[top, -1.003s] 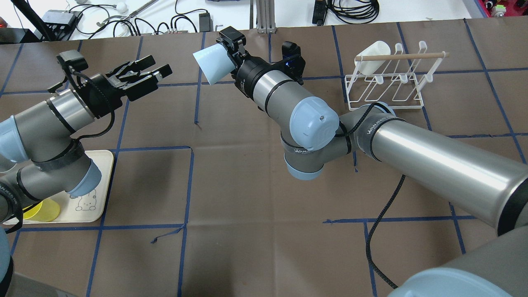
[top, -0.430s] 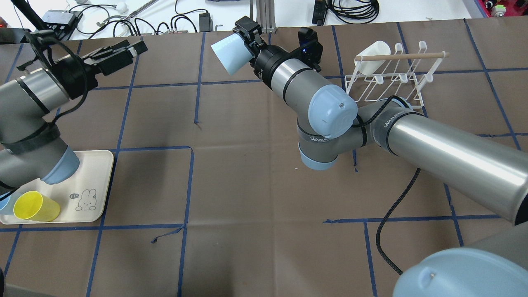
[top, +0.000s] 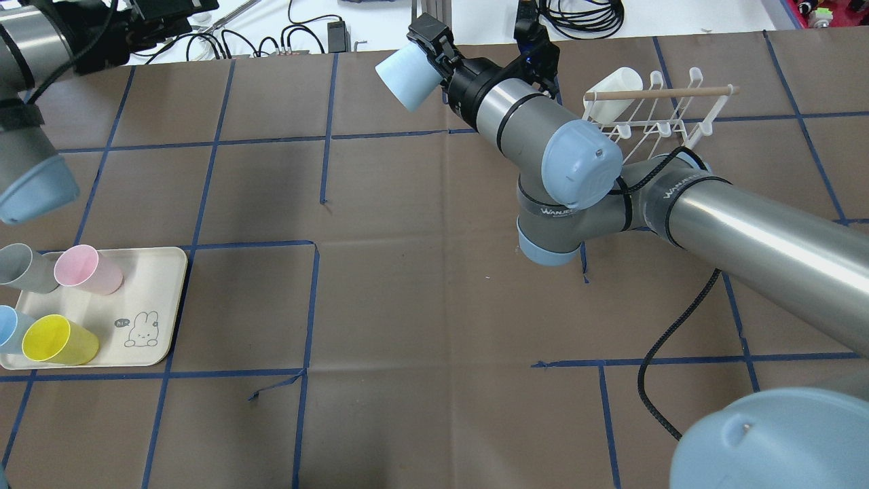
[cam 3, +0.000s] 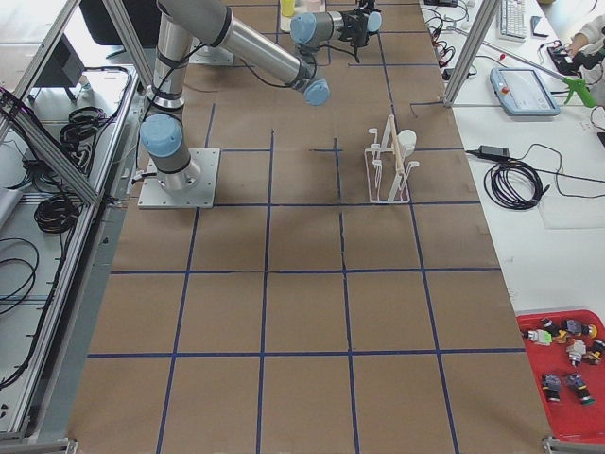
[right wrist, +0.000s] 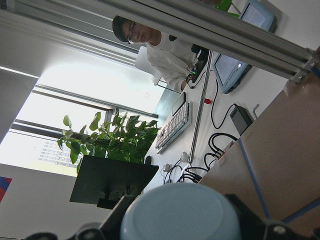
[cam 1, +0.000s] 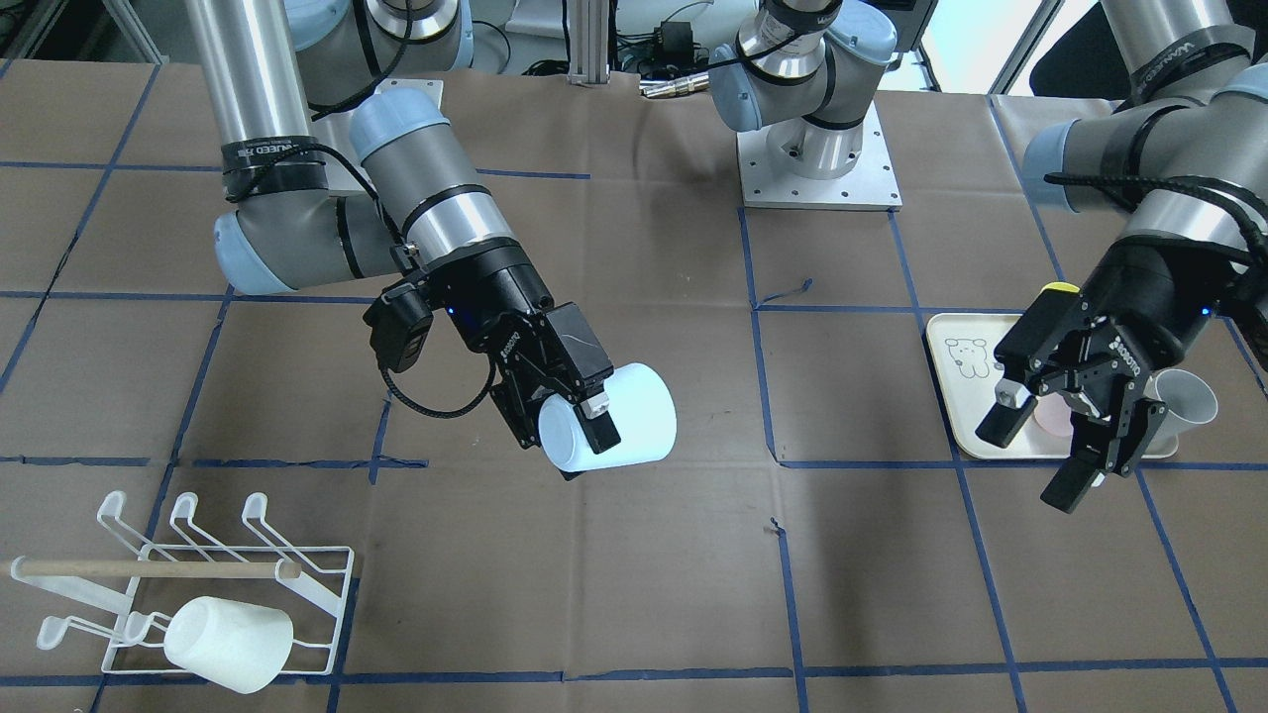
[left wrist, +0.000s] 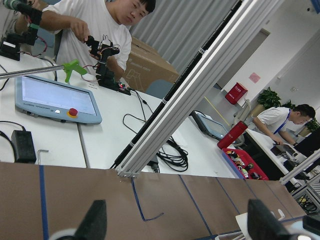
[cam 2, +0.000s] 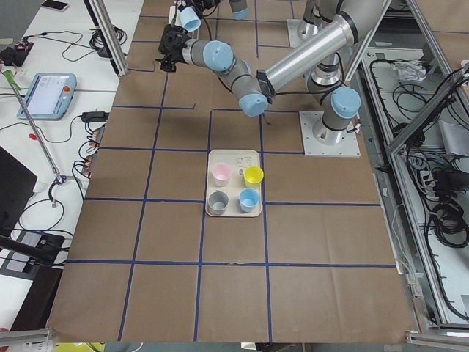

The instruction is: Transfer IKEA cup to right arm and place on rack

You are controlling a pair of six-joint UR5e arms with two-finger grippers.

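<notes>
Right claw [cam 1: 586, 441] is clenching the pale blue IKEA cup [cam 1: 639, 416], and we are holding it on its side above the desk [cam 1: 693, 594]. From that claw the rack [cam 1: 343, 604] is lying off to our right, well apart, with a white cup [cam 1: 230, 642] sitting on it. Our cup's long axis is pointing away from the rack, wider end leading, so we are expecting a wrist turn. Left claw [cam 1: 1030, 458] is hanging released, farther off.

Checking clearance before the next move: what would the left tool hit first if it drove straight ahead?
Nothing close. The open left tool points over brown table toward the far edge, where an aluminium post stands; tabletop or post first, depth is unclear.
</notes>
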